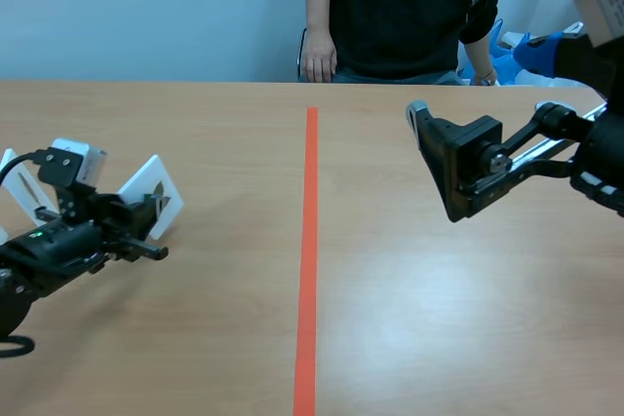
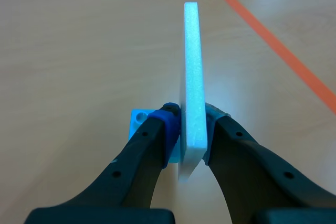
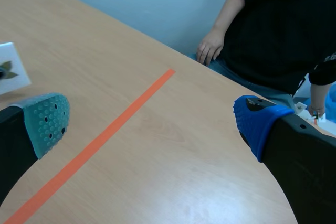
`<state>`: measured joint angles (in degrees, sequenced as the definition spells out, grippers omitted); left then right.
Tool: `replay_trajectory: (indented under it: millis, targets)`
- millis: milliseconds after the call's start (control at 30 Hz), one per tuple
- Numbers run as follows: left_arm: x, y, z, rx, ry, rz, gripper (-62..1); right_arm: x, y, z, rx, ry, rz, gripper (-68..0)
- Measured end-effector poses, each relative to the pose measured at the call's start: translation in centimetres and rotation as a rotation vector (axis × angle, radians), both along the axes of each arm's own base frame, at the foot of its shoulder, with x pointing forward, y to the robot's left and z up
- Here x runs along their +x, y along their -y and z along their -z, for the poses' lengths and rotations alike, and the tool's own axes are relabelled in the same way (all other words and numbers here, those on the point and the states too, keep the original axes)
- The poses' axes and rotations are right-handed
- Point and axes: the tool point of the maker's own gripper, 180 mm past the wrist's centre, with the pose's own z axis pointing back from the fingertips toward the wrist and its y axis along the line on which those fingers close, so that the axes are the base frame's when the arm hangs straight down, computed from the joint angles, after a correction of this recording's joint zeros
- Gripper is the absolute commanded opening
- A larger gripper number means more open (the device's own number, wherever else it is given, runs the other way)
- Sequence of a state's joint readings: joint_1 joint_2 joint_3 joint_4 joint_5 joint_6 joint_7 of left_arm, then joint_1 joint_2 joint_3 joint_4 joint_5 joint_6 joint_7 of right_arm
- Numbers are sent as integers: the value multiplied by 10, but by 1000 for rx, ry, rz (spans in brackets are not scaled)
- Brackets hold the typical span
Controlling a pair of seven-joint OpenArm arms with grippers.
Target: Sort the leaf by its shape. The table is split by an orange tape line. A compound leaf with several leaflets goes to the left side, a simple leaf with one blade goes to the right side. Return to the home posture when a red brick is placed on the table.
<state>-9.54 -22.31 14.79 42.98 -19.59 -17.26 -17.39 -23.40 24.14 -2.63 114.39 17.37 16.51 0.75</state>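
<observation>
Well, nearest to us, at about eight o'clock on the tabletop point(image 1: 409, 338), the left gripper point(image 2: 192, 121) sits low, and its fingers point(image 2: 157, 140) press against both faces of a white leaf card point(image 2: 191, 51), so it is clamped on that card. We see the card edge-on and upright in the left wrist view, reaching ahead of the fingers toward twelve o'clock. In the scene view it leans, and a dark leaf picture shows on its face, too small for us to tell the shape. We cannot tell whether its lower edge touches the tabletop. A small blue block point(image 2: 137, 120) with a round hole lies just beside the left finger, at about nine o'clock from the card. Farther on, the orange tape line point(image 1: 308, 260) runs from six to twelve o'clock down the middle, well apart from the card. At about two o'clock the right gripper point(image 1: 439, 168) hangs raised over the right half, its fingers point(image 3: 47, 121) spread wide with nothing between them. Farthest off, at twelve o'clock, a person point(image 1: 400, 7) sits across the tabletop, one hand point(image 1: 318, 63) at its far edge.
</observation>
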Motion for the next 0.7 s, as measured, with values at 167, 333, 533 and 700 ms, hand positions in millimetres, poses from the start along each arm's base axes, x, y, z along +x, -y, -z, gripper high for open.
replay_trajectory:
  millis: [167, 333, 533, 700]
  targets:
    - [-33, -15, -1, 2, -7, -24, -524, 0, 0, 0, 0, 0, 0, -22]
    - [-47, -20, -11, -6, 14, -38, -524, 0, 0, 0, 0, 0, 0, -22]
    - [-56, -38, -7, 12, 3, -96, -524, 0, 0, 0, 0, 0, 0, -22]
    - [-57, -58, -6, 52, 8, -179, -524, 0, 0, 0, 0, 0, 0, -22]
